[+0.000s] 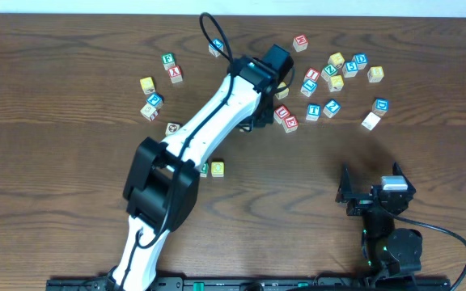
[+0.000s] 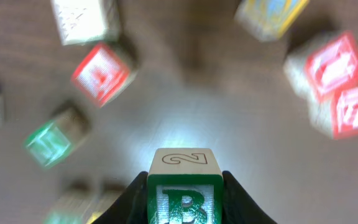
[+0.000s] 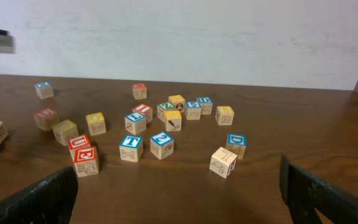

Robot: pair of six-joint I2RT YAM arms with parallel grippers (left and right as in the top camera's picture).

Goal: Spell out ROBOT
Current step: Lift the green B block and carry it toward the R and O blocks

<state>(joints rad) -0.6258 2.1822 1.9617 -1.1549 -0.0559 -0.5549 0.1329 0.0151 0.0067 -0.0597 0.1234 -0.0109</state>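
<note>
1. The left pincer [image 2: 184, 188] is clamped on the green B block [image 2: 183, 204]; in the left wrist view its dark fingers [image 2: 128, 200] press both sides of the block, which sits at the bottom centre of the frame with the B facing the camera and a "2" on top.
2. The blocks behind it look blurred and lie well below, so the B seems lifted off the table [image 1: 55, 162]; two red blocks [image 2: 344, 87] lie at the right edge of that view.
3. In the overhead view the left arm reaches to the upper middle of the frame, beside the loose blocks [image 1: 338, 81] scattered at upper right.
4. A green block [image 1: 204, 169] and a yellow block [image 1: 218, 169] sit touching near the frame's centre, the green one partly hidden by the arm; I take these for the start of the word, though their letters are too small to read.
5. The step in hand looks like carrying the third letter.
6. The next move calls for bringing the B down and to the left in the frame, then setting it square just right of the yellow block without nudging the pair.
7. The right pincer [image 1: 361, 192] waits at lower right, jaws wide apart and holding nothing.
</note>
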